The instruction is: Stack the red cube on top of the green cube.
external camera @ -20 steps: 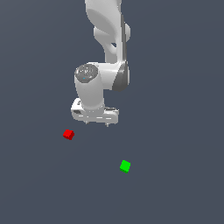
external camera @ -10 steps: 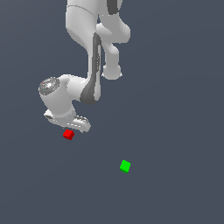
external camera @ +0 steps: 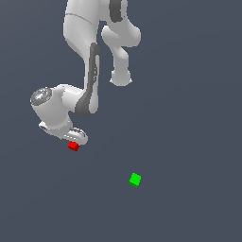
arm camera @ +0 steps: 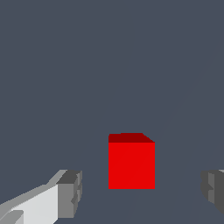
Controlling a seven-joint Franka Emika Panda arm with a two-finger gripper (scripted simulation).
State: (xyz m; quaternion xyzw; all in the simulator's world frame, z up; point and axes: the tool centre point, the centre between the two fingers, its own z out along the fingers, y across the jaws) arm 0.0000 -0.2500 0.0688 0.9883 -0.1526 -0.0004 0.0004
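Observation:
The red cube rests on the dark grey floor toward the exterior view's left, partly covered by the white hand above it. My gripper hangs low over it. In the wrist view the red cube sits between my two grey fingertips, which stand wide apart without touching it, so my gripper is open. The green cube lies alone on the floor, lower and toward the exterior view's right, well apart from the red one; the wrist view does not show it.
The white arm reaches down from the top of the exterior view. The floor is a plain dark grey surface with nothing else on it.
The arm has swung toward the exterior view's left and come down. The hand, earlier above and to the right of the red cube, now sits right over it. Neither cube has moved.

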